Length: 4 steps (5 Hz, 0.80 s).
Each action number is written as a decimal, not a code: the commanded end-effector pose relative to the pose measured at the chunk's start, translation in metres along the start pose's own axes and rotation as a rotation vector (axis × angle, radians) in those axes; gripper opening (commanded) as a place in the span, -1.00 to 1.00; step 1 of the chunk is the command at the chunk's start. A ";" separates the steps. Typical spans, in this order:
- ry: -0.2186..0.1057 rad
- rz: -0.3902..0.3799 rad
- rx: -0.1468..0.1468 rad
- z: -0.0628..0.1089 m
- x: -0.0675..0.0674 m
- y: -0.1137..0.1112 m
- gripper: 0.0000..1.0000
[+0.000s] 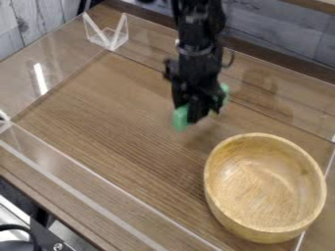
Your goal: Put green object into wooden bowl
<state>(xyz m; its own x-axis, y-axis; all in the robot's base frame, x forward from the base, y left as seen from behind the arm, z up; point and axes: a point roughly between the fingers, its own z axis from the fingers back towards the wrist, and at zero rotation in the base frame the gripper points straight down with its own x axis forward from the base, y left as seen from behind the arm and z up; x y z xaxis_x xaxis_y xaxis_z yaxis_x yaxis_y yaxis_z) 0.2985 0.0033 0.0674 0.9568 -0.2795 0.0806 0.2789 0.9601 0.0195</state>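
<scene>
One dark robot arm reaches in from the top edge of the view, coming down over the far half of the wooden table. It hangs roughly upright, its wrist above the fingers, and the gripper points down toward the tabletop. The fingers look slightly blurred, and their tips are hard to make out against the dark body.

The pincer is closed onto the green object, pinching it between its fingers. The block lies aslant across the grip: one green end shows at the lower left of the fingers, and a smaller bit of green shows at their right, farther back. The middle of the block is hidden behind the dark fingers. Whether its underside touches the wood, I cannot tell.

The wooden bowl sits on the table at the lower right of the view, its round mouth facing up and its pale inside in plain sight. The green object is outside it, beyond its far left rim, with bare wood between the two.

Near the upper left, a white angular frame stands near the far edge of the table. Black cables curl at the lower left corner, beyond the table's edge.
</scene>
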 end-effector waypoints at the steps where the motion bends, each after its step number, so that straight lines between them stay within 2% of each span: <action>1: -0.060 -0.016 0.017 0.031 -0.001 -0.027 -1.00; 3: -0.057 -0.154 -0.023 0.029 -0.007 -0.095 -1.00; 4: -0.052 -0.190 -0.038 0.023 -0.021 -0.117 -1.00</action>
<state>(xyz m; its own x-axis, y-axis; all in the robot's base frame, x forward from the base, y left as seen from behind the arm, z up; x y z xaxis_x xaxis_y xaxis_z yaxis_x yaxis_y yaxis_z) 0.2371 -0.1033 0.0726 0.8806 -0.4677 0.0759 0.4694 0.8830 -0.0059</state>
